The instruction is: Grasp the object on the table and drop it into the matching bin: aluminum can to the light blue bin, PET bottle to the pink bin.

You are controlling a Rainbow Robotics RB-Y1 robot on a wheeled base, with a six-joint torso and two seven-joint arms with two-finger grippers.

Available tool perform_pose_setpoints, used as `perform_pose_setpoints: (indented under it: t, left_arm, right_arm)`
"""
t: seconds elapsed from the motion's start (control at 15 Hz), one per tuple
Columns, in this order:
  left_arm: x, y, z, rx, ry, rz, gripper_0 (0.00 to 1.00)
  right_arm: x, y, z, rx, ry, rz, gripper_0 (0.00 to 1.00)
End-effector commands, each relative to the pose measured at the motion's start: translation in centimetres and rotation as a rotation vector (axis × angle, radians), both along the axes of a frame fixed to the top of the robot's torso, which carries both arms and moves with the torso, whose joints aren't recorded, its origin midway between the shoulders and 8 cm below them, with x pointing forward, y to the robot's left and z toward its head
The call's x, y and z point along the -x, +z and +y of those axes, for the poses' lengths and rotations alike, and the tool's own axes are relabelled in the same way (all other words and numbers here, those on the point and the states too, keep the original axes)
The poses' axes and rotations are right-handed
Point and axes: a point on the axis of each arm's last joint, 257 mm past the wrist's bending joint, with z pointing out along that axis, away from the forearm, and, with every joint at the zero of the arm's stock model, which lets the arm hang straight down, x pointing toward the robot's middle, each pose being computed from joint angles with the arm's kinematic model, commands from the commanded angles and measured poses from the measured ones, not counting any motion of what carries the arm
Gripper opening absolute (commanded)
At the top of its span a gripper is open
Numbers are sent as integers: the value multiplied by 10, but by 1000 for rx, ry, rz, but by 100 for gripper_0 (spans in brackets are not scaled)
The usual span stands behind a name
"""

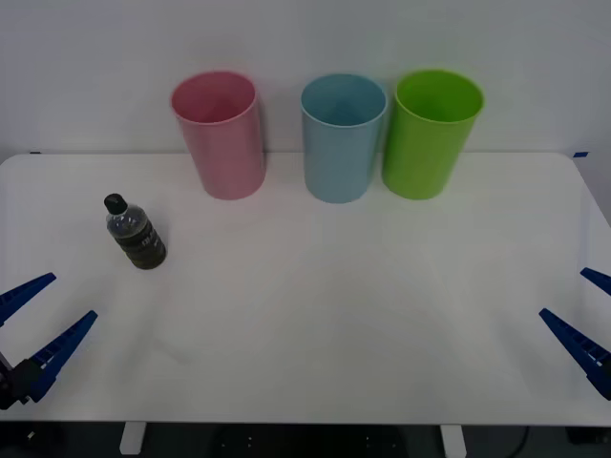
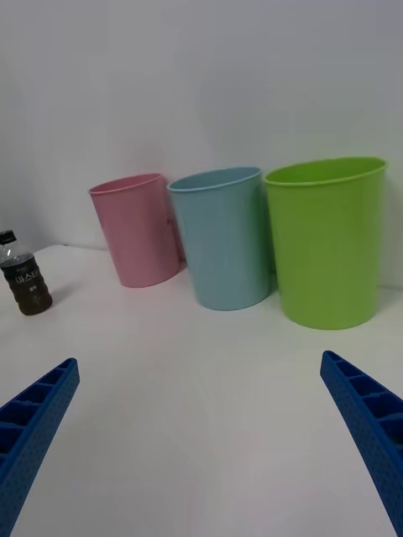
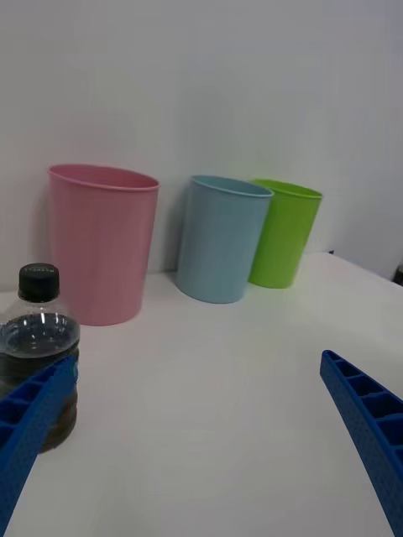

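Observation:
The PET bottle point(image 1: 135, 233) stands upright on the left part of the white table point(image 1: 315, 315), small, clear, with dark contents and a black cap; it also appears as the bottle point(image 3: 38, 352) and the bottle point(image 2: 24, 275). At the back stand the pink bin point(image 1: 221, 135) and, to its right, the light blue bin point(image 1: 342, 137). My left gripper point(image 1: 36, 320) is open near the table's front left corner, short of the bottle. My right gripper point(image 1: 584, 315) is open at the front right edge, far from it.
A green bin point(image 1: 431, 133) of the same size stands right of the light blue one, almost touching it. All three bins line the far edge against a white wall. Bare tabletop lies between the grippers and the bins.

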Motion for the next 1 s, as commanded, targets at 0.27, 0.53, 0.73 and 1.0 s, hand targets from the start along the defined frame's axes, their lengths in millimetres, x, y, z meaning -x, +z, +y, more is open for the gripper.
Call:
perform_pose_setpoints:
  t: [0.27, 0.53, 0.73, 1.0]
  left_arm:
    - [-12, -17, 12, -5, 95, 38, 100]
    - [-27, -30, 21, -4, 179, 67, 100]
    - [-37, -40, 38, -29, 262, 92, 100]
    - [-43, -54, 54, -26, 351, 131, 100]
  right_arm:
    - [0, 0, 0, 0, 0, 0, 100]
    - [0, 0, 0, 0, 0, 0, 100]
    - [0, 0, 0, 0, 0, 0, 100]
    - [0, 0, 0, 0, 0, 0, 100]
